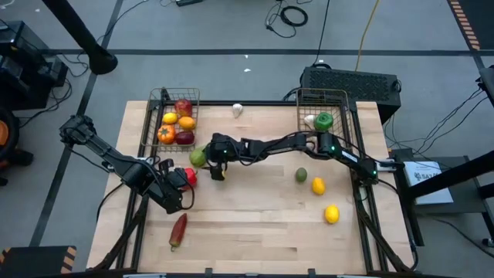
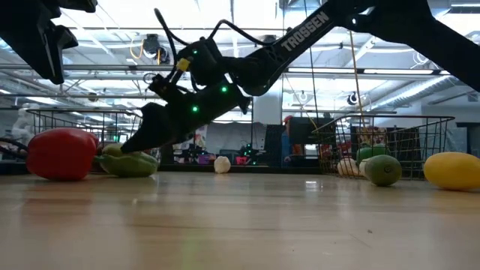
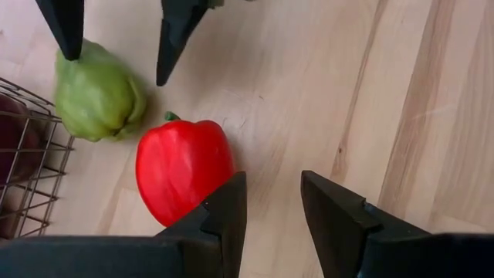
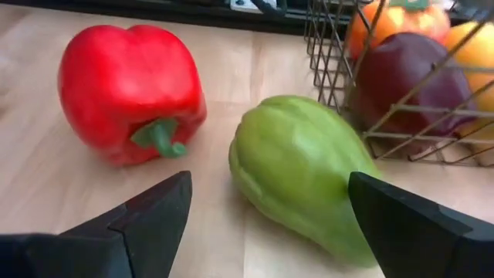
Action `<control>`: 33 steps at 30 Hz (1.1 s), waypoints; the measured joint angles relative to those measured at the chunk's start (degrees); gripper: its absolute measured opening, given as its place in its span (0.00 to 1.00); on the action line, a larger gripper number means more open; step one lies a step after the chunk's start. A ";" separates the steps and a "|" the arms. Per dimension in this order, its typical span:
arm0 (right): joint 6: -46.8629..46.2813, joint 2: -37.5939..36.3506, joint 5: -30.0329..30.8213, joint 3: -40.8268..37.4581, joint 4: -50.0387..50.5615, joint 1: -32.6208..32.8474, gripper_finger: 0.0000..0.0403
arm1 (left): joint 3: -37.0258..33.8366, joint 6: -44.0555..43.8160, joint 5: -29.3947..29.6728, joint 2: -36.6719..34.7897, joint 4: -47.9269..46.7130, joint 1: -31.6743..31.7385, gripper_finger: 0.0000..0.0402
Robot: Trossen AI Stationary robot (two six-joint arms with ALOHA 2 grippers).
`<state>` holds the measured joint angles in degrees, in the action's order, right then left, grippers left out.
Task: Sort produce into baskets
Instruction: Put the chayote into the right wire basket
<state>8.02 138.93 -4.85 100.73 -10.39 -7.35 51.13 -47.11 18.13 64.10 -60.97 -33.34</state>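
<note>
A pale green ridged fruit (image 1: 198, 157) lies on the table next to the left wire basket (image 1: 157, 99), which holds several fruits. A red pepper (image 1: 190, 177) lies on its side just nearer. My right gripper (image 4: 266, 208) is open wide and tipped down over the green fruit (image 4: 301, 170), one finger on either side; in the low view (image 2: 139, 142) it sits just above the fruit. My left gripper (image 3: 274, 208) is open and hovers above the table beside the red pepper (image 3: 181, 166). The right basket (image 1: 343, 104) holds a green pepper and garlic.
A green lime (image 1: 301, 175), two lemons (image 1: 318, 185) (image 1: 332, 214), a red chili (image 1: 178, 230) and a white garlic (image 1: 238, 110) lie loose on the table. My right arm stretches across the table's middle from the right side.
</note>
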 joint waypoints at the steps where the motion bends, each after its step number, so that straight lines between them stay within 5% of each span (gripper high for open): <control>1: -0.39 0.00 -1.16 0.00 0.35 -0.23 0.85 | 0.00 0.00 0.00 0.00 0.00 0.00 0.33; 21: -6.26 -0.07 -7.49 -0.02 8.30 0.13 0.85 | 0.00 -0.39 -0.02 0.00 0.00 0.00 0.33; 28: -2.98 -4.31 4.46 -0.02 14.62 2.79 0.85 | 0.00 -0.13 0.00 0.00 -0.02 0.00 0.33; 33: 5.21 -3.72 1.80 -0.01 10.72 1.05 0.85 | 0.00 -0.19 0.09 0.00 0.09 0.00 0.33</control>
<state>13.23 135.21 -3.05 100.71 0.33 -6.30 51.13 -47.30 18.22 64.10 -60.88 -33.34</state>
